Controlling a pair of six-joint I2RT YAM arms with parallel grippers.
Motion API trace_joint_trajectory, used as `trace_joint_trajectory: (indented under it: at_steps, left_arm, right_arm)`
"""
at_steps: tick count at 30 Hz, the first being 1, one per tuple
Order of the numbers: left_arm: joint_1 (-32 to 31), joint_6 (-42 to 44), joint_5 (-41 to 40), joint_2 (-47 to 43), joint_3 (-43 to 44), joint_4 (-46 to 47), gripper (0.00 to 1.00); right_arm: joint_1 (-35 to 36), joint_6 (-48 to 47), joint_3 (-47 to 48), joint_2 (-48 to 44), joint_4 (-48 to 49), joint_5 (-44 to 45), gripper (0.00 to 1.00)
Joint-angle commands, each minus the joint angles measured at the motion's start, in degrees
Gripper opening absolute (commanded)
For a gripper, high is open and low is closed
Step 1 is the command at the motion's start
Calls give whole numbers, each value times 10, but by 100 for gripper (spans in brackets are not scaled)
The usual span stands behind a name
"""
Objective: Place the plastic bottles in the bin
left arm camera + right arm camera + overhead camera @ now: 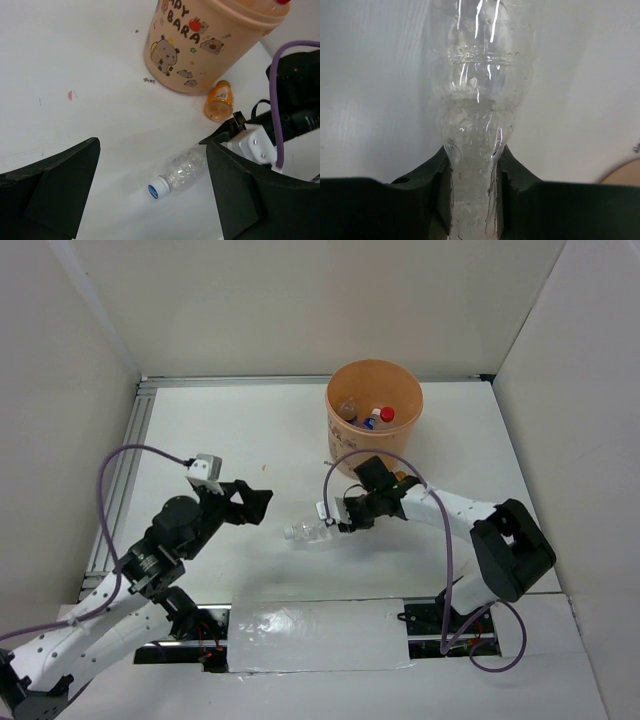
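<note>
A clear plastic bottle (308, 531) with a blue-and-white cap lies at the table's middle; it also shows in the left wrist view (184, 170) and the right wrist view (480, 95). My right gripper (343, 516) is shut on the bottle's crushed base end (472, 200). The peach-orange bin (374, 420) stands behind it with several bottles inside. A small orange bottle (219, 101) lies at the bin's foot (200, 45). My left gripper (258, 506) is open and empty, left of the clear bottle.
White walls enclose the table on three sides. A metal rail (122, 475) runs along the left edge. My right arm's purple cable (274, 90) loops above the bottle.
</note>
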Motion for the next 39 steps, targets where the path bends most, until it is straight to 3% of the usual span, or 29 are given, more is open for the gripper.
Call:
trace_joint_trajectory:
  at_steps: [1,7,11,16,17,20,23,24,27,28,31,35,39]
  left_arm:
    - [-5,-5,-5,-83,-15,7,100]
    - [-5,10,11,-162,-10,-21,100]
    - [-5,10,36,-140,-10,-6,100]
    - [-11,31,151,7,-23,72,100]
    - [-17,38,158,71,-8,83,100]
    - [-67,82,138,154,12,148,100]
    - [-104,127,138,256,85,178,100]
    - [-114,138,132,308,102,185,100]
    - [-156,170,107,379,161,198,100]
    - [-177,176,80,423,175,206,100]
    - [-210,190,32,502,226,231,100]
    - [-216,190,17,582,296,230,100]
    - [-235,210,-33,695,388,203,100]
  right_arm:
    - [-17,80,122,-63,-68,-106,19]
    - [-35,230,316,-130,-54,-149,17]
    - [-82,318,346,-130,37,-122,18]
    - [-161,353,404,-64,85,-92,23]
    - [-195,358,411,-52,90,-113,24]
    - [-234,359,442,0,75,-148,27]
    - [-267,346,475,49,35,-178,44]
    - [-267,346,482,60,26,-194,64]
    - [-291,382,507,82,10,-220,86]
    - [-297,422,507,75,33,-220,100]
    - [-325,485,513,58,75,-220,100]
    - [-380,578,548,46,59,-243,100]
    - [-458,603,519,4,54,-269,100]
